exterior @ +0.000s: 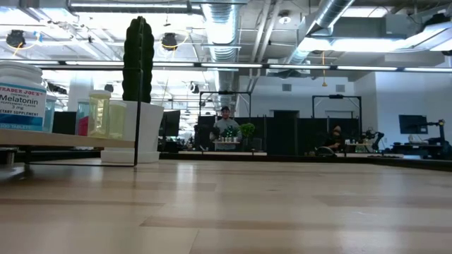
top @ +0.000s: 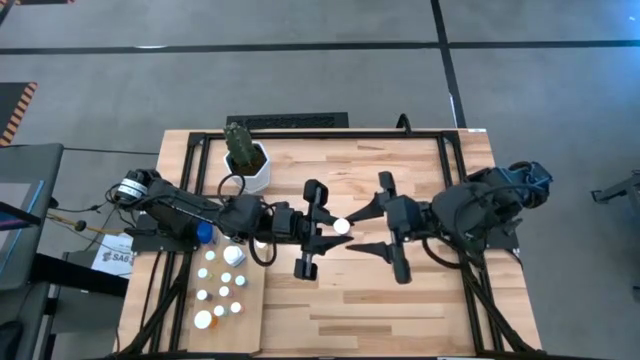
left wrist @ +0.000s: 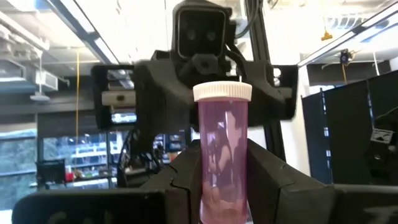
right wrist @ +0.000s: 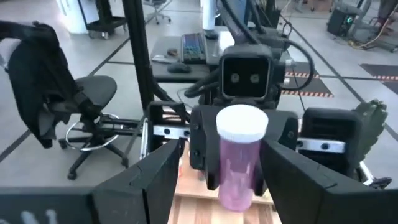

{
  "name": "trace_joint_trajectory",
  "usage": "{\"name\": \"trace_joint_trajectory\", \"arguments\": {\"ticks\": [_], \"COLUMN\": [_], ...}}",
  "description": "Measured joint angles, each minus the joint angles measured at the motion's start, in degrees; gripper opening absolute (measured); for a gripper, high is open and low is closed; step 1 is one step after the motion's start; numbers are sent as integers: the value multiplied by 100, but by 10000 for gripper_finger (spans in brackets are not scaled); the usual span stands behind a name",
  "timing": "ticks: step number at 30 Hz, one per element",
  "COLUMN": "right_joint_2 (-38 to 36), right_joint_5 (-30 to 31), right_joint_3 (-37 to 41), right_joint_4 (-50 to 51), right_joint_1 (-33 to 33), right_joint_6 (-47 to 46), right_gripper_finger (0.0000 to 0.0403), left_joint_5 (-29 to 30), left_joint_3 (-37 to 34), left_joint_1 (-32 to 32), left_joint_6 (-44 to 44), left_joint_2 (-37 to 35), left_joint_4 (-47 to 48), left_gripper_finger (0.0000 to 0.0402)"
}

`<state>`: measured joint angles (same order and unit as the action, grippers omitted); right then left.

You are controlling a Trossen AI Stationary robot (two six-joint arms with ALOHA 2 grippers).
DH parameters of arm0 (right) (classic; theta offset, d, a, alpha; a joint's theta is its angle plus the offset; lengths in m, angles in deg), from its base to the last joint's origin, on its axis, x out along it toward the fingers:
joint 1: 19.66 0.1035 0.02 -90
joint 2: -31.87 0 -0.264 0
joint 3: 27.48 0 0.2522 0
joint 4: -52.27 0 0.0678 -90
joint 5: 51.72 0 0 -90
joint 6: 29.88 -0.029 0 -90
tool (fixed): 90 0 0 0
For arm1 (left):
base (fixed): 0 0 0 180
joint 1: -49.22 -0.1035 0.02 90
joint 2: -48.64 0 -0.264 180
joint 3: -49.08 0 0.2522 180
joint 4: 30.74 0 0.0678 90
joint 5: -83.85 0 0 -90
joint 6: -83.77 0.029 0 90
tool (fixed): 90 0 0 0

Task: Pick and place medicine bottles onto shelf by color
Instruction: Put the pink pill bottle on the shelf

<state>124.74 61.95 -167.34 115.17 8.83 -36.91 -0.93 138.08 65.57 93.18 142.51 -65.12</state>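
Mid-worktop (top: pixel 400 310), a handover in the air. Left gripper (top: pixel 312 228) clamped on a pink bottle (top: pixel 342 227), white cap pointing up. In the left wrist view, same pink bottle (left wrist: pixel 222 155) pinched at its lower body between the two dark fingers (left wrist: pixel 273 180), cap end free. Right gripper (top: pixel 385 228) directly opposite, jaws spread wide and holding nothing, fingers flanking the bottle (right wrist: pixel 239 155) on either side without touching. Long axis of the bottle running upright across the line between the two wrists, cap up. Right arm therefore facing the bottle's side; probably a small advance and a squeeze around the upper body needed. Shelf (top: pixel 205 340) with its sorted bottles well off on the left arm's side, behind the left gripper.
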Motion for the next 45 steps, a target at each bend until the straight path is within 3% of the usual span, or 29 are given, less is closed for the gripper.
{"name": "trace_joint_trajectory", "arguments": {"ticks": [15, 31, 39, 45], "right_joint_2": [116, 114, 90, 27], "right_joint_5": [-163, -154, -154, -154], "right_joint_3": [7, 7, 7, 13], "right_joint_4": [-202, -205, -212, -135], "right_joint_1": [-132, -134, -134, -134], "right_joint_6": [-46, 61, 107, 71], "right_gripper_finger": [241, 110, 107, 108], "left_joint_5": [12, 1, 8, 1], "left_joint_3": [4, 4, 4, 4], "left_joint_1": [23, 25, 11, -24], "left_joint_6": [216, 452, 289, 129], "left_joint_2": [0, 0, 0, 0], "left_joint_4": [-188, -202, -215, -169], "left_gripper_finger": [72, 78, 82, 119]}}
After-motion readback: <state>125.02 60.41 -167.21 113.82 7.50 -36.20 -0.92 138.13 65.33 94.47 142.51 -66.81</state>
